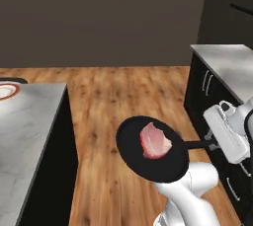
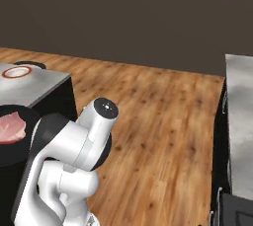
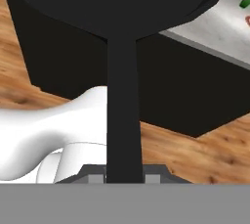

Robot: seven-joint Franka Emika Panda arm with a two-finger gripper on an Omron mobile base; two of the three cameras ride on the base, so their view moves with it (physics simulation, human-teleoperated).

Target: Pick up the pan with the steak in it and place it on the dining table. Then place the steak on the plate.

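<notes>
So you've got the pan (image 1: pixel 148 153) up in the air, carried over the wooden floor (image 1: pixel 118 101), with the gripper (image 1: pixel 213 145) clamped tight on the end of its thin black handle; in the hand view that handle runs straight up from between the fingertips to the pan's dark inside (image 3: pixel 117 3). You can see the steak (image 1: pixel 155 141) lying inside the pan, a little right of its middle in the left base view, pale pink with redder edges, and the pan looks close to level. From the right base view the steak (image 2: pixel 11 127) peeks out at the left edge, sitting in the black pan (image 2: pixel 15 146) beside the arm's white elbow. Your dining table (image 1: pixel 29 136) stands to the left, well apart from the pan, marbled top and dark sides. The plate (image 1: pixel 7 91) with its reddish rim rests on the table's far corner; in the right base view the same plate (image 2: pixel 18 72) shows on the tabletop (image 2: pixel 42 84). Off to your right there's a grey counter (image 1: pixel 232 67) over dark cabinets (image 1: pixel 202 96).
</notes>
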